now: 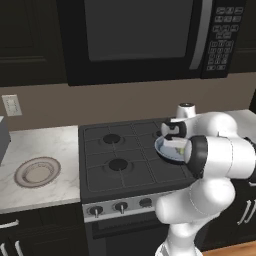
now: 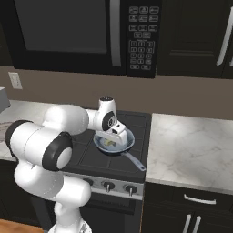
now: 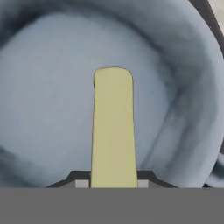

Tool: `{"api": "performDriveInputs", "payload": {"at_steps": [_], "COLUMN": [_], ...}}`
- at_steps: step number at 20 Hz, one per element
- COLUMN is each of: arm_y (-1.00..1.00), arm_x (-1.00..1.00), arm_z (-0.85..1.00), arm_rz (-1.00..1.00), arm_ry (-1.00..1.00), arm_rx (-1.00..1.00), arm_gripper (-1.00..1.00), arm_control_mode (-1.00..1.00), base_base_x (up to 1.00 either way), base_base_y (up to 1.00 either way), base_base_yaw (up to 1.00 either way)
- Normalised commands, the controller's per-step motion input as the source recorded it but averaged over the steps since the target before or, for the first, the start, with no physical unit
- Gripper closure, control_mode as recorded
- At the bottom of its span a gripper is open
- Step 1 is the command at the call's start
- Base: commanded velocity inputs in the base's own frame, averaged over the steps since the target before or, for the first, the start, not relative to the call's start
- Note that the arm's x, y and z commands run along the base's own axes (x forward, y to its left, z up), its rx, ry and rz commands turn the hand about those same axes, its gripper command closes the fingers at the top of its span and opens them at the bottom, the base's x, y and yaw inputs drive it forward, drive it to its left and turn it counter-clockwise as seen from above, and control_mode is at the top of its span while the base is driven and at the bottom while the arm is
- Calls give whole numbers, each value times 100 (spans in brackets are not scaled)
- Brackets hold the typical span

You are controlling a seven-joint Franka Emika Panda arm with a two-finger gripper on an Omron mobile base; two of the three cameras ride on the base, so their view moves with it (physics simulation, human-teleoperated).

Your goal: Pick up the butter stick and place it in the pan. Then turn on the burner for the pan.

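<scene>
Clamped between my gripper point(image 3: 113, 183) fingertips (mostly cut off), the butter stick point(image 3: 113, 131) points lengthwise straight away from me, over the pan point(image 3: 39, 109) centre, its near end hidden.

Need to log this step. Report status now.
Gripper shut on butter stick, low over pan. Stove knobs untouched. Nothing in the way.

Both base views look forward and down from behind the arm, sharing the black gas stove point(image 1: 125, 155) point(image 2: 132, 123). The hand view looks closely into the round blue-grey pan point(image 3: 48, 109).
</scene>
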Motion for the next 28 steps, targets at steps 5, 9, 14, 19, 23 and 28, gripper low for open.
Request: {"api": "performDriveInputs", "payload": {"at_steps": [5,9,14,19,23,28], "arm_y": [0,0,0,0,0,0], "arm_x": [7,2,8,15,9,4], "arm_z": [-14,-12,-12,-3,-9,-4], "arm_rz": [0,1,3,4,5,5], "arm_ry": [0,0,0,0,0,-2], "arm_rx": [-1,0,0,0,0,0], "arm_gripper": [100,100,100,100,-100,-100], "arm_control_mode": [-100,-100,-100,-100,-100,-100], "base_base_x": [0,0,0,0,0,0], "base_base_y": [0,0,0,0,0,0], "base_base_yaw": [0,0,0,0,0,0]}}
